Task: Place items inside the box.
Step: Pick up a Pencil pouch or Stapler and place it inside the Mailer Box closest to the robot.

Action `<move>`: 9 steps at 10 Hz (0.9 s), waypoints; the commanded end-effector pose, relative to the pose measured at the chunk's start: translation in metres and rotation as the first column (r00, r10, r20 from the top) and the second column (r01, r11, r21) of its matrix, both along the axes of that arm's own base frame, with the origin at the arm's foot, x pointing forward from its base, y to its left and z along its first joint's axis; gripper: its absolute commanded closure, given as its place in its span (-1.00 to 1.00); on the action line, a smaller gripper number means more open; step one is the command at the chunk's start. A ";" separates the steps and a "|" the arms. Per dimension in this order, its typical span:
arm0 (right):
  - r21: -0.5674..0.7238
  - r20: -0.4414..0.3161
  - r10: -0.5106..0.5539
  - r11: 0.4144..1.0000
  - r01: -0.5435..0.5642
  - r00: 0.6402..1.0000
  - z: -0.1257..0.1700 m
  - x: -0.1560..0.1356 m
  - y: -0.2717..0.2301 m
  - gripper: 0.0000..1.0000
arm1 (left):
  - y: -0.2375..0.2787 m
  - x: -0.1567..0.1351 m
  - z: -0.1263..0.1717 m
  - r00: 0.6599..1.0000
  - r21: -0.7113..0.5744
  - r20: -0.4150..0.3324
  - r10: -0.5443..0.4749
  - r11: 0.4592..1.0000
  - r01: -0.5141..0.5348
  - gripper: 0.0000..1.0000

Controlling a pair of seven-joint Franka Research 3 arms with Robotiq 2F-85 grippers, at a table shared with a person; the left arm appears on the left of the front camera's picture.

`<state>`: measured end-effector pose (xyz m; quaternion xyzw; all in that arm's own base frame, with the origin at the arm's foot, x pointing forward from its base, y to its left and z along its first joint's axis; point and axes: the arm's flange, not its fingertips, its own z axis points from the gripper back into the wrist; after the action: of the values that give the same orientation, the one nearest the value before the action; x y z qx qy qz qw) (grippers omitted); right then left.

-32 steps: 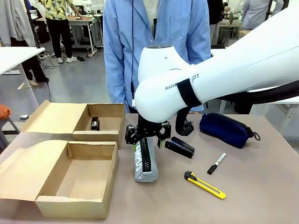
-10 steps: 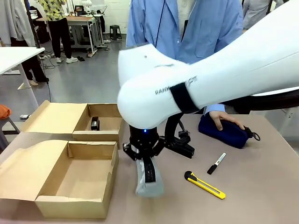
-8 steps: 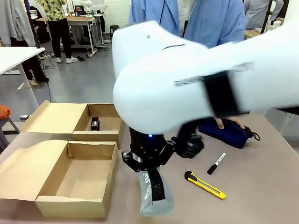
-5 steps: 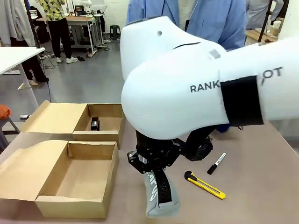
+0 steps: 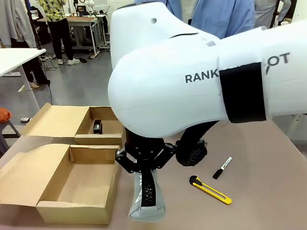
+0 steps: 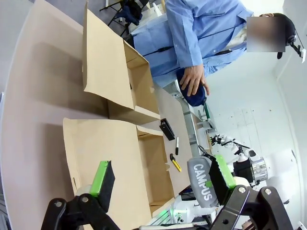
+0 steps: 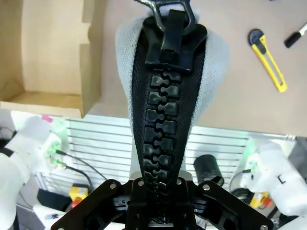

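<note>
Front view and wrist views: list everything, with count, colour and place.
boxes: two, brown, open, left on the table.
staplers: two, black, one in the far box, one on the table.
pencil case: one, grey, hanging from the right gripper.
marker: one, black, right on the table.
knife: one, yellow and black, beside the marker.
pouch: one, dark blue, under the person's hand.
left gripper: open.
right gripper: shut on the pencil case.

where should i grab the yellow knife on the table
Probably across the middle of the yellow knife, straight down from above: it lies flat on the table, long and thin, so a grip should close over its narrow width, square to its slanted length.
</note>
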<state>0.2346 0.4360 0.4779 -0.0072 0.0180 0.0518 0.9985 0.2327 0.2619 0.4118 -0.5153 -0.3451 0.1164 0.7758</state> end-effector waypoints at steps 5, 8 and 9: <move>0.025 -0.036 -0.090 0.996 0.091 0.995 -0.002 -0.006 -0.011 0.87 | -0.001 0.001 0.001 1.000 -0.003 0.028 0.001 1.000 -0.001 -1.00; 0.072 -0.087 -0.136 0.987 0.142 0.987 0.011 -0.003 0.054 0.87 | -0.001 0.001 0.001 1.000 -0.003 0.028 0.001 1.000 -0.001 -1.00; 0.101 -0.081 -0.150 0.982 0.158 0.985 0.015 0.001 0.081 0.87 | -0.001 0.001 0.001 1.000 -0.003 0.028 0.001 1.000 -0.001 -1.00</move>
<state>0.2274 0.4782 0.4885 0.0373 0.0578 -0.0001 0.9976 0.2328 0.2618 0.4119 -0.5155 -0.3451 0.1162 0.7757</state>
